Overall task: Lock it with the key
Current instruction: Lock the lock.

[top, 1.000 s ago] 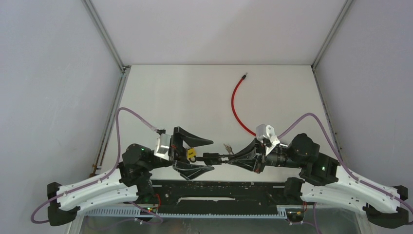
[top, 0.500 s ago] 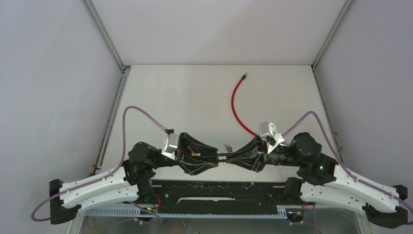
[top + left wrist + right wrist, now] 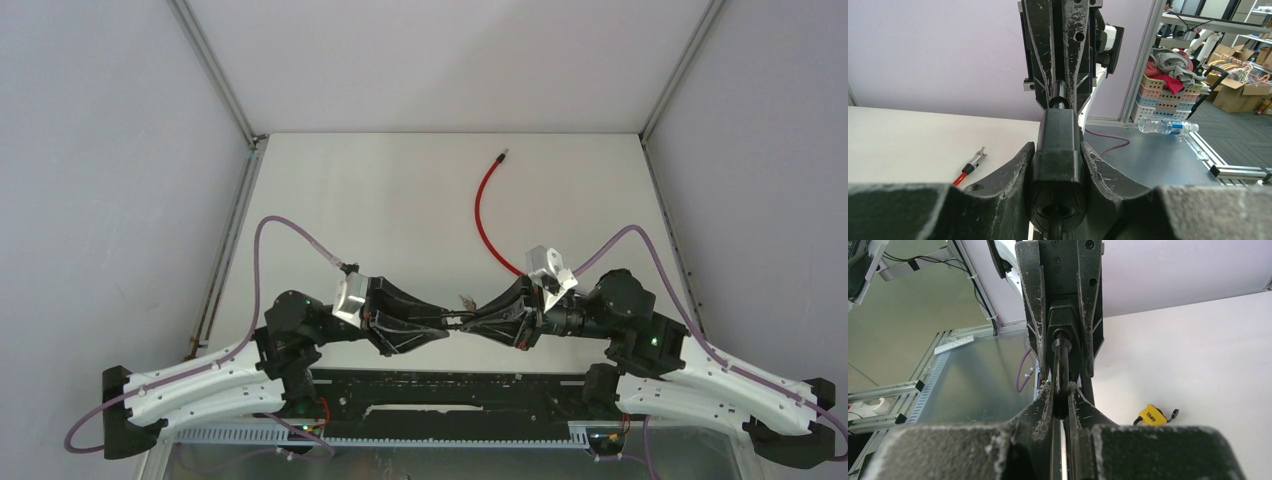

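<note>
The left tool [image 3: 1057,150] pinches the black padlock [image 3: 1057,172] by its body on both sides; at three o'clock the right tool [image 3: 1060,396] clamps the shackle [image 3: 1060,360]. The yellow-tagged key [image 3: 1151,414] lies on the table [image 3: 1198,340] below the left tool. Best to seat the left grip firmly before the right lets go.

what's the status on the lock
Left gripper closed on the padlock body. Right gripper shut on its shackle. Yellow key lying on table, not in hand. Red cable well clear.
</note>
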You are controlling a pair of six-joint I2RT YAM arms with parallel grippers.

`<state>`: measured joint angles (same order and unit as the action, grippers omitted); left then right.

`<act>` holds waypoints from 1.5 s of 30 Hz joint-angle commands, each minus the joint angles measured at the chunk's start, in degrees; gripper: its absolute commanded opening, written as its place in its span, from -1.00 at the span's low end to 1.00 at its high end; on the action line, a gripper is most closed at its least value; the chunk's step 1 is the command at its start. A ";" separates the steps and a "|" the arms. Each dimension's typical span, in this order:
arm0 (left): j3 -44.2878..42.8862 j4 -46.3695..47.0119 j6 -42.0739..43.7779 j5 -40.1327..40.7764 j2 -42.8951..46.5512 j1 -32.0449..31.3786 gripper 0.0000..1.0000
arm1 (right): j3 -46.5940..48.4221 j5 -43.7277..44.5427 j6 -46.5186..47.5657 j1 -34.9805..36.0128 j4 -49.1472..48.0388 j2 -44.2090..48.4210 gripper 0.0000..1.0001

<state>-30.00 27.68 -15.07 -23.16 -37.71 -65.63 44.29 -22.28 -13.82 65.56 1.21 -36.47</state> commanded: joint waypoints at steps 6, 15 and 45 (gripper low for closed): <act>-4.51 -1.14 0.72 -2.30 -3.50 -0.33 -1.00 | 2.03 2.42 3.21 3.75 -4.30 -9.11 -1.00; -5.60 -0.19 1.29 -3.26 -5.15 -0.56 -1.00 | 1.54 2.68 4.27 8.73 -8.38 -20.77 -1.00; -2.16 -6.35 2.85 -1.78 2.99 -0.56 -1.00 | 5.19 -0.31 4.16 2.22 9.99 -0.71 -0.09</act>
<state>-32.25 15.57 -13.43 -25.67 -37.10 -66.00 47.20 -23.73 -9.80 68.27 9.69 -38.68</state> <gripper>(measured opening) 0.384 0.460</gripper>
